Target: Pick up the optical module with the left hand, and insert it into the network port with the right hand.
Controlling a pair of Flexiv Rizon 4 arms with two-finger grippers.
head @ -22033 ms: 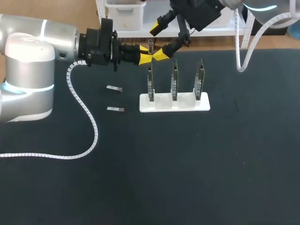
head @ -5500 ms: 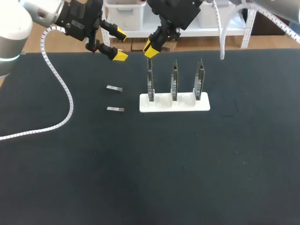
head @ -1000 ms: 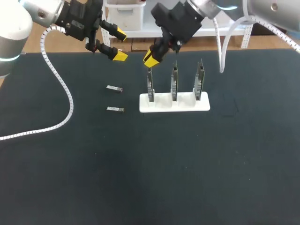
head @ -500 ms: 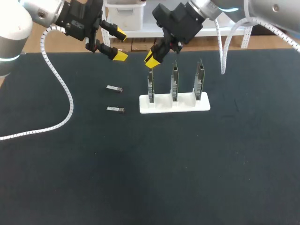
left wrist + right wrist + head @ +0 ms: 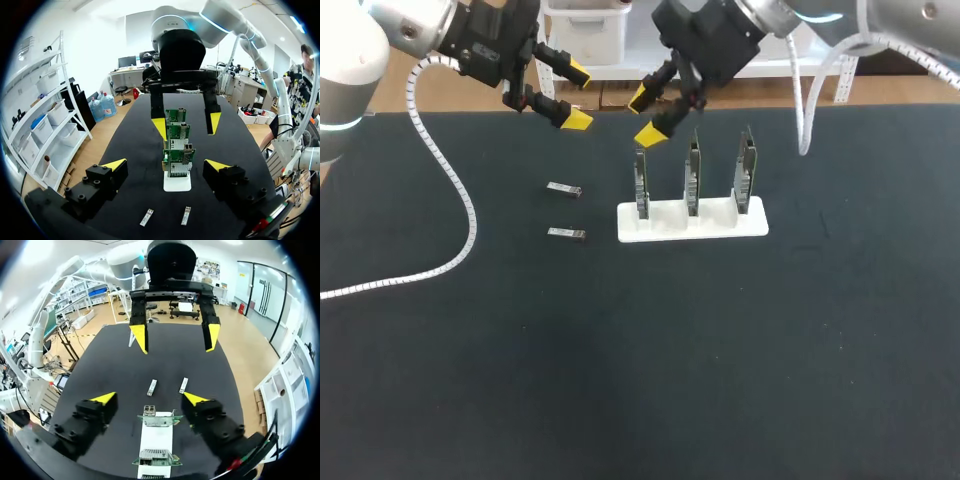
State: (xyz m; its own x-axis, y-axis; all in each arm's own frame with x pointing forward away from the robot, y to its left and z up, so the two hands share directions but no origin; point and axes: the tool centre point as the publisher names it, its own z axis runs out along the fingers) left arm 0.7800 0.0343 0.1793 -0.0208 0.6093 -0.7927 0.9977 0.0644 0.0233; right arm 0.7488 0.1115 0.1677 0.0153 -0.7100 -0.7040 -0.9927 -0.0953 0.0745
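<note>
I am taking the white stand (image 5: pixel 692 220) as my mark. It is sitting on the dark table (image 5: pixel 720 380) and carrying three green boards upright in a row: the left board (image 5: pixel 641 182), the middle board (image 5: pixel 692 178) and the right board (image 5: pixel 747 172). My right arm is coming in from behind the stand. Its right gripper (image 5: pixel 648 117) is hanging just above the top edge of the left board, over the stand's left end, with its yellow-tipped fingers spread wide and holding nothing. As far as I can make out, the lower tip is sitting close over the board without touching it. In the right wrist view the left board is showing ahead of those open fingers with its metal network port (image 5: pixel 149 410) on the upper edge, but I cannot tell whether anything is seated in it. My left gripper (image 5: pixel 576 96) is hovering well to the left of the stand and behind it, raised over the table's rear edge, and its fingers are also standing wide apart with nothing between them. Two modules are lying flat on the table to the left of the stand, one behind the other and apart from each other. The rear optical module (image 5: pixel 564 189) is lying beside the boards, and the front optical module (image 5: pixel 566 233) is lying level with the stand's base. In the left wrist view both are lying between the left gripper and the stand's near end.
</note>
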